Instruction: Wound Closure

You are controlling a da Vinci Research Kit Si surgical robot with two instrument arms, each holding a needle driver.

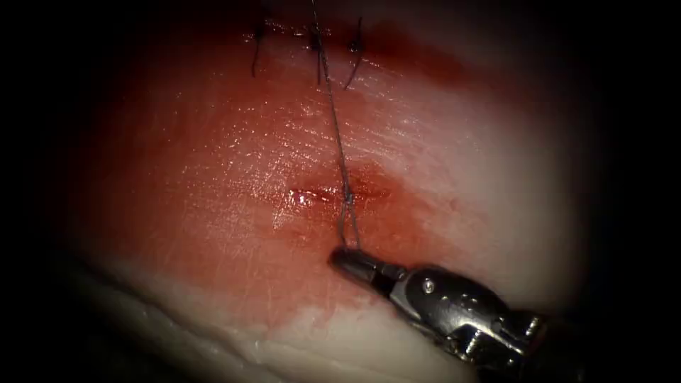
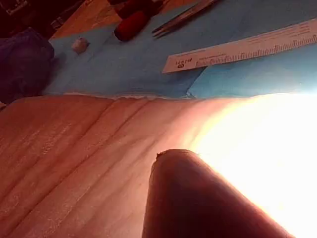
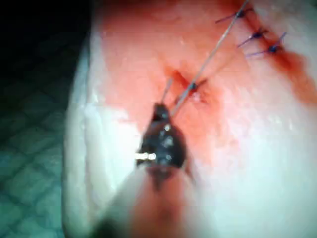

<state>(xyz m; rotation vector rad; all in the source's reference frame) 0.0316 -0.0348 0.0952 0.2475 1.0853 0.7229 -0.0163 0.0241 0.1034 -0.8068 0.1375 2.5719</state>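
Observation:
The tissue (image 1: 213, 177) is wet with red fluid around a short cut (image 1: 306, 195) at its middle. A knot (image 1: 347, 198) sits near the cut's middle. From the knot one thread (image 1: 332, 106) runs straight up and out past the top edge. A short loop of thread drops from the knot into my right tool (image 1: 346, 259), which comes in from the lower right with its jaws shut on that thread. The right wrist view has the same tool (image 3: 161, 115), knot (image 3: 192, 87) and taut thread (image 3: 218, 44). My left arm's dark shaft (image 2: 198, 198) lies over the tissue (image 2: 74, 158).
Three tied stitches with cut ends (image 1: 257, 42) (image 1: 355, 50) lie along the wound at the top, also in the right wrist view (image 3: 257, 35). The tissue's front edge (image 1: 213, 333) is close below my right tool. Beyond the tissue lie a ruler (image 2: 242, 49), metal instruments (image 2: 183, 17) and a blue drape (image 2: 124, 64).

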